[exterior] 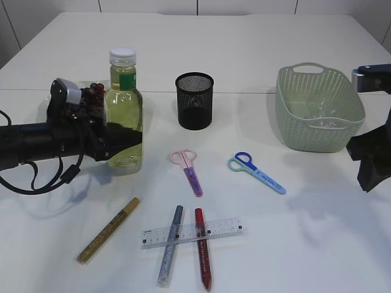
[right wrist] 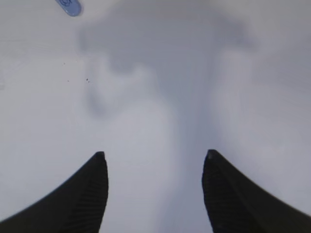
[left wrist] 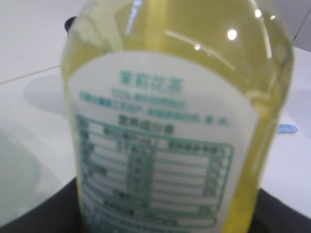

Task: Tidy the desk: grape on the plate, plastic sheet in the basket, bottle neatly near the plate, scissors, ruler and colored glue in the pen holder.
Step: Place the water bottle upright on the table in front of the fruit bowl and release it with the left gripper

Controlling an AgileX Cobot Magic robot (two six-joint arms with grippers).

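The bottle of yellow liquid with a white cap stands upright at the left, and it fills the left wrist view. My left gripper is shut on its lower half, one dark finger on each side. Dark grapes lie just behind it on a pale plate. The black mesh pen holder stands mid-table. In front of it lie pink scissors, blue scissors, a clear ruler and gold, silver and red glue pens. My right gripper hangs open over bare table.
The green basket stands at the right with the clear plastic sheet inside it. My right arm is beside it at the frame's edge. The silver and red pens lie crossing the ruler. The blue scissors' tip shows ahead of the right gripper.
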